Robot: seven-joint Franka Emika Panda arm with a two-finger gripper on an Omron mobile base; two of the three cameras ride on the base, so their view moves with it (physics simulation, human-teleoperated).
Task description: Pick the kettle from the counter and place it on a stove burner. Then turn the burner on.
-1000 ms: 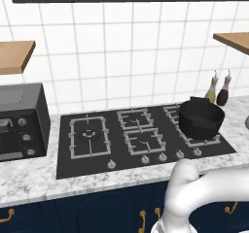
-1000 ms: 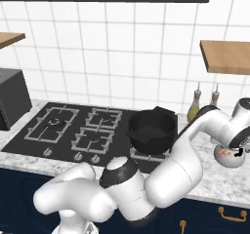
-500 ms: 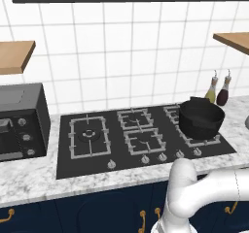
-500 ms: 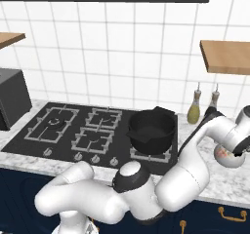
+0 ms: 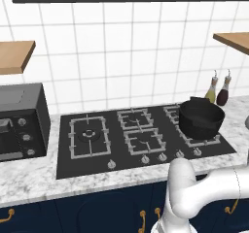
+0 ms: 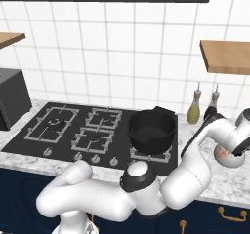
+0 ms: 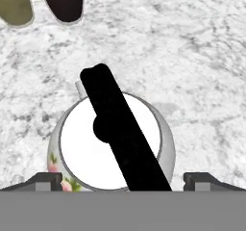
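Now, arm: it is reaching far out to the right of the hob, and over the last second the wrist has been sinking a little lower toward the table point(image 7: 192, 57).
Claw point(image 7: 126, 179): it is hanging spread wide, pinching nothing; the two fingertips point(image 7: 45, 179) are standing either side of the kettle point(image 7: 81, 148), apart from its body.
Kettle: it is sitting upright on the table right of the hob, near two bottles point(image 7: 62, 1); from the right base view it is peeking out under the wrist point(image 6: 225, 157).
Handle point(image 7: 125, 143): it is running as a black bar slantwise over the lid, crossing the line between the fingertips at an angle rather than squarely.
Change: the approach is narrowing to a final descent, with the kettle untouched and not yet lifted.
Meaning: the pick is, by my reading, just about to begin; the wrist may be needing a small roll so the jaws close across the handle.
Burner point(image 5: 87, 135): the large grate at the left end of the hob is waiting bare, well apart from the kettle.
Pot point(image 5: 200, 119): it is occupying the right-hand grate, lying between the kettle and the burner, so the carry is likely needing height.
Knobs point(image 5: 112, 164): they are lining the hob's front edge, still to be turned.
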